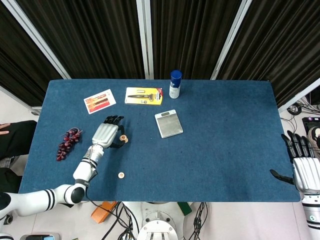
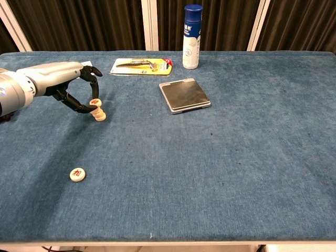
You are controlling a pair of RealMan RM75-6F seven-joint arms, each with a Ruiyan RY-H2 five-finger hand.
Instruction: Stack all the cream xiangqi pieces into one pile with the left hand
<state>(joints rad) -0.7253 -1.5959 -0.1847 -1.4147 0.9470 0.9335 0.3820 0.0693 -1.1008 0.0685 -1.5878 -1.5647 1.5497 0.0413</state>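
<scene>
The left hand (image 2: 63,86) is pinching a cream xiangqi piece (image 2: 95,102) directly above another (image 2: 99,115); the third piece (image 2: 77,174) is lying nearer the robot

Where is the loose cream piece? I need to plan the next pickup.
The loose cream piece lies alone near the table's front left edge, nearer than the pile.

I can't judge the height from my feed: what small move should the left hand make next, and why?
Probably lower slightly and let go. The left hand holds a piece directly over the lower piece, apparently touching or nearly so. One loose piece remains.
</scene>
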